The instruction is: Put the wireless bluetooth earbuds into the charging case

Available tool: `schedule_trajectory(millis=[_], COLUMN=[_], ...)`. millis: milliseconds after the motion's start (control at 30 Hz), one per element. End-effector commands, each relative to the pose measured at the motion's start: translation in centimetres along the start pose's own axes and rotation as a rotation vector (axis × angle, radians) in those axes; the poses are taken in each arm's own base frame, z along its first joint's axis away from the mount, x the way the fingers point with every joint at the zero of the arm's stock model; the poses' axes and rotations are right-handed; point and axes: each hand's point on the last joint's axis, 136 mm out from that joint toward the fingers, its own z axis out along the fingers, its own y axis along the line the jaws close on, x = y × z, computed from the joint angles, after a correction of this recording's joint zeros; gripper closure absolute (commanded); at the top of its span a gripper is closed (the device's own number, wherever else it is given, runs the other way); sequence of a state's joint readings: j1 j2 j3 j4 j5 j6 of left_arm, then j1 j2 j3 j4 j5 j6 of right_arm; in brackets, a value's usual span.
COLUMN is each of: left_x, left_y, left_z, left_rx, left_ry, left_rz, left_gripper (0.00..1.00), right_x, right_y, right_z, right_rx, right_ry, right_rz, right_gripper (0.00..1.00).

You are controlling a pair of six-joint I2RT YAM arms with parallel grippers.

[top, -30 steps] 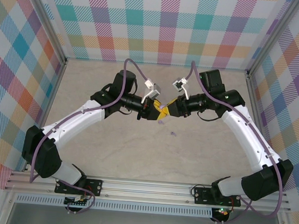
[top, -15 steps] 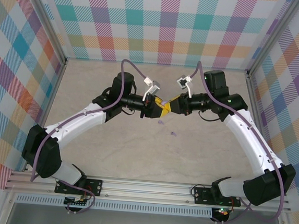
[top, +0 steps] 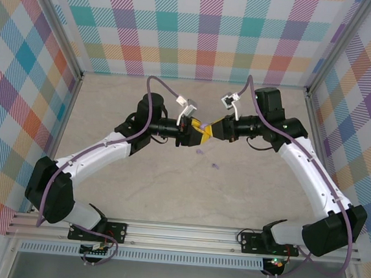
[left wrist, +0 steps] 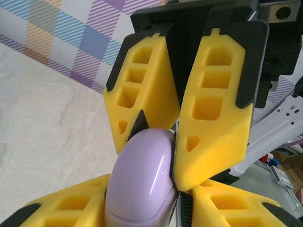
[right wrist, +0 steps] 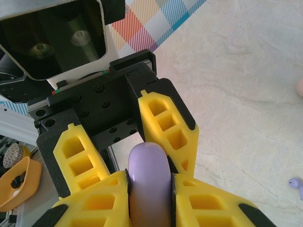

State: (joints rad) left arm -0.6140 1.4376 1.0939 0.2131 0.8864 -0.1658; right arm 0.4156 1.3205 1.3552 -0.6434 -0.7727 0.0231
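Right pincer (right wrist: 150, 189) is clamped on the glossy lilac rounded charging case (right wrist: 149, 161) mid-air; left pincer (left wrist: 147, 198) sits slack around it. Tiny lilac plastic earbuds (top: 214, 165) lie on the beige bench (top: 110, 106). Slick shell, one-sided grip: it might squirt out.

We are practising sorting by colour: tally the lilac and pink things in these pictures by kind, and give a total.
lilac case: 1
lilac earbuds: 2
pink thing, cut off by the picture's edge, kind unclear: 1
Total: 4
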Motion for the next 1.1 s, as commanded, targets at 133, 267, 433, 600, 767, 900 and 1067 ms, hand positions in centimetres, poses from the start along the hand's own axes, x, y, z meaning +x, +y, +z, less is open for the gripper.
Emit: schedule_trajectory(millis=[133,267,433,600,767,900,1067], left_x=[-2.6,-2.6,-2.6,-2.2,-1.5,-1.3,-0.6], left_y=[-0.7,-0.8,-0.4,-0.4,-1.3,-1.9,-2.3], left_z=[-0.6,-0.5,-0.4,-0.7,-1.0,-1.4,-1.5], left_rx=[-0.024,-0.013,-0.025,-0.045,-0.034,-0.029,-0.009], left_ry=[-0.103,-0.102,-0.102,-0.088,-0.059,-0.055,-0.017], left_rz=[0.068,0.062,0.055,0.107,0.24,0.314,0.366], left_gripper=[0.59,0.64,0.86,0.87,0.88,0.88,0.87], right_x=[0.4,0.5,0.7,0.9,1.6,2.0,1.9], right_y=[1.6,1.7,1.5,1.2,1.5,1.6,2.0], right_z=[-0.3,-0.3,-0.3,-0.9,-1.2,-1.2,-1.2], right_rx=[-0.072,-0.084,-0.071,-0.012,-0.006,-0.009,-0.034], right_ry=[0.004,0.005,0.01,0.017,0.046,0.059,0.057], right_rz=[0.021,0.021,0.023,0.005,-0.006,-0.004,-0.004], right_gripper=[0.78,0.78,0.75,0.6,0.53,0.51,0.51])
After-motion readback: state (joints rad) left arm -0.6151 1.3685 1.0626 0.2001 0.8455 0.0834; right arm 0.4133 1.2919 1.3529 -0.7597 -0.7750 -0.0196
